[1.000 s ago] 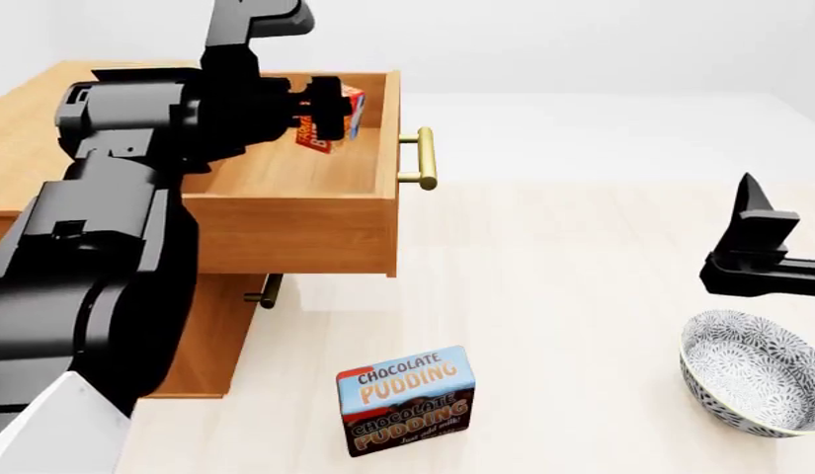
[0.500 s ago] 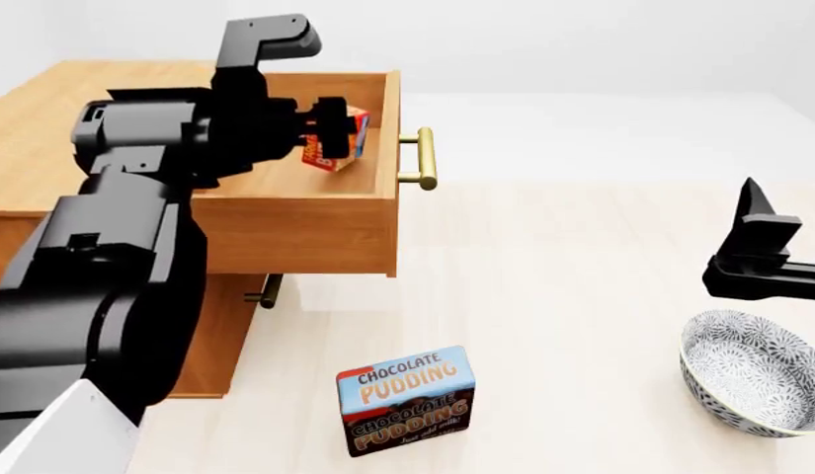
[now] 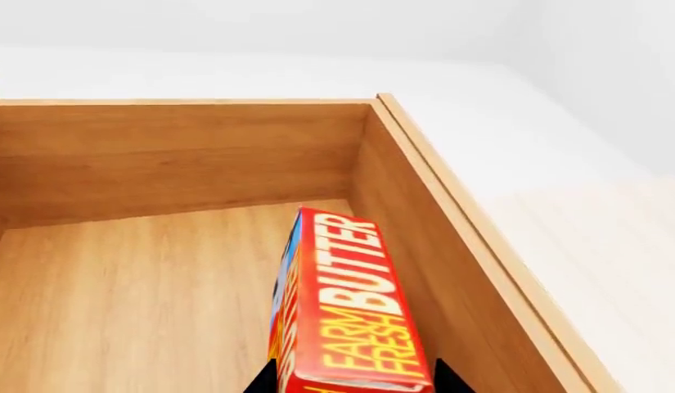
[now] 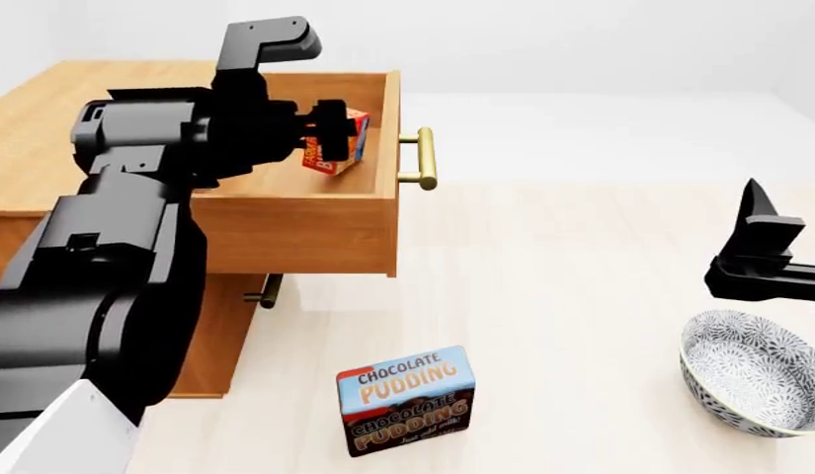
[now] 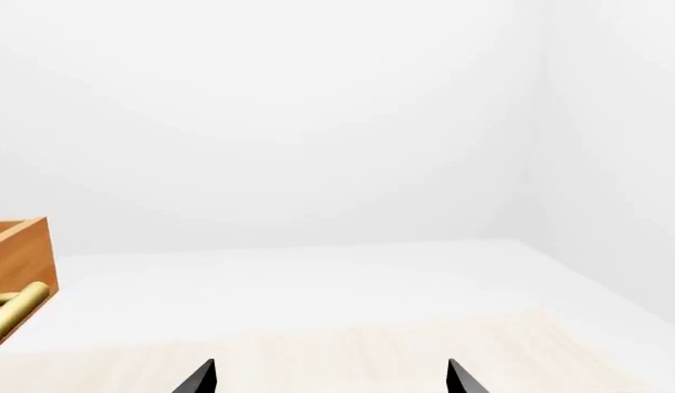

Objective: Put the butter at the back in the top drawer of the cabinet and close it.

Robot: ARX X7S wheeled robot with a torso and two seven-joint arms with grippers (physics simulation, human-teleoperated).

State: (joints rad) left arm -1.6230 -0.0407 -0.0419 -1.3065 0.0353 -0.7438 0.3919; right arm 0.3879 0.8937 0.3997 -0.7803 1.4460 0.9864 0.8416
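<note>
- The left hand is inside the pulled-out top drawer of the boxy orange-brown wooden cabinet, clamped on the small red-orange butter box with yellow lettering and blue edges.
- In the left wrist view the butter box sits between the two dark fingertips, tilted, close beside the drawer's front wall (whether it touches the drawer floor yet, I cannot tell).
- So the carry looks done: the butter is over the drawer's inside, near the side with the brass bar handle.
- What is left, by my reading: let the box go, lift the arm clear, then push the drawer shut. It stands wide open now.
- The right hand hangs well apart from the cabinet, above the patterned grey-and-white bowl; its two tips stand spread with nothing between them.
- The larger blue-and-brown chocolate pudding box stands on the pale wooden floor in front of the cabinet (not part of this job).
</note>
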